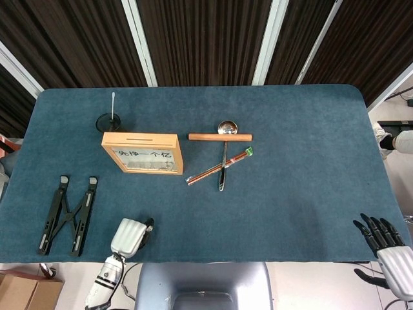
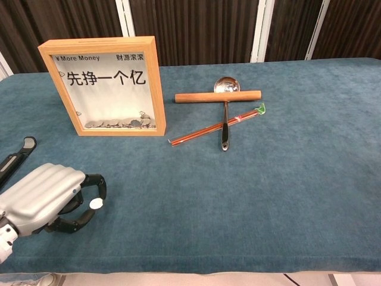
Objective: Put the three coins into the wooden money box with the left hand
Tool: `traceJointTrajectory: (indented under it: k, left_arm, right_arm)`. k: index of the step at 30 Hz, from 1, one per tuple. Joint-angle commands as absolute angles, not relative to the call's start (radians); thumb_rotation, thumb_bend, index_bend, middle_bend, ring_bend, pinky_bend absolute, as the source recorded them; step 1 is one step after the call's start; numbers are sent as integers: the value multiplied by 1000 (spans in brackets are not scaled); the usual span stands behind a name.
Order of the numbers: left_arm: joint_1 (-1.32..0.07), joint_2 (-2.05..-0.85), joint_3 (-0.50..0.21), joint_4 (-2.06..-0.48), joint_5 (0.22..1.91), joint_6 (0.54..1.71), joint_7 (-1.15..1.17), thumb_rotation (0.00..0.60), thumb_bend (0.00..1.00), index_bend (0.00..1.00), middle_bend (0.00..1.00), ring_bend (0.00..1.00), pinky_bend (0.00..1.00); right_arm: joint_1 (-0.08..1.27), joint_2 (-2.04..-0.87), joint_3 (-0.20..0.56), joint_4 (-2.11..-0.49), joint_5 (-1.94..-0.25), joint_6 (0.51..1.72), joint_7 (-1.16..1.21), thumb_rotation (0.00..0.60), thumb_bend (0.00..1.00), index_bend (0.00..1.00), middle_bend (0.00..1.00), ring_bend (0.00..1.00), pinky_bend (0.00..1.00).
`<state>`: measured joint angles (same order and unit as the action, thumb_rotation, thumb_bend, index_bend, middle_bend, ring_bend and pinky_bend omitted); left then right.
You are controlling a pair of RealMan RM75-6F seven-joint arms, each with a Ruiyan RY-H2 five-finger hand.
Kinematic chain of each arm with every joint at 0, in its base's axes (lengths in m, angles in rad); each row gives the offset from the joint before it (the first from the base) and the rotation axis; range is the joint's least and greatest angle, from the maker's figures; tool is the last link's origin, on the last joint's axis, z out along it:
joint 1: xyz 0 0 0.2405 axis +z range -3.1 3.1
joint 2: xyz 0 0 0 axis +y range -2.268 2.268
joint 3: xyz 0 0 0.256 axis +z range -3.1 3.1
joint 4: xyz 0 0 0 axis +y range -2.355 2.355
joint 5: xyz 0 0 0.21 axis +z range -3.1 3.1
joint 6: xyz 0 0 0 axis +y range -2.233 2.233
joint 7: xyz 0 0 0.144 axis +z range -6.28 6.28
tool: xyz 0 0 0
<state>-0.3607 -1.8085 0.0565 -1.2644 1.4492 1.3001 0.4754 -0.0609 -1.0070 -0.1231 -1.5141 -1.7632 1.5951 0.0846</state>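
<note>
The wooden money box (image 1: 142, 154) stands upright left of the table's middle, its slot on top. Through its glass front (image 2: 104, 86), several coins (image 2: 119, 124) lie on the bottom. No loose coins show on the cloth away from my left hand. My left hand (image 1: 131, 236) rests at the front edge, well in front of the box. Its fingers (image 2: 89, 193) are curled in, and I see a coin at their tips. My right hand (image 1: 387, 248) hangs off the table's front right corner with its fingers spread and empty.
A wooden rod (image 1: 220, 137), a metal spoon (image 1: 224, 155) and red chopsticks (image 1: 219, 166) lie right of the box. A black folding stand (image 1: 68, 215) lies at the front left. A black round base with a white stick (image 1: 110, 119) stands behind the box.
</note>
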Motion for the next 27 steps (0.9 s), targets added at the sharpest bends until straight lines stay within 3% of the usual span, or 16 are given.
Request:
traceJointTrajectory:
  k: [1,27]
  left_arm:
    - [-359,-1807,54,-1265,1452,1298,475,600,412,432,1000,1000,1000]
    - [-343,-1794,34,-1274,1459,1259,479,600,413,431,1000,1000,1000]
  right_arm:
    - [-61,-1007,-123,-1515,-1763,1594,83,600,151,0,0,0,0]
    - [-62,-1006,-122,-1516,-1760,1597,84,600,151,0,0,0,0]
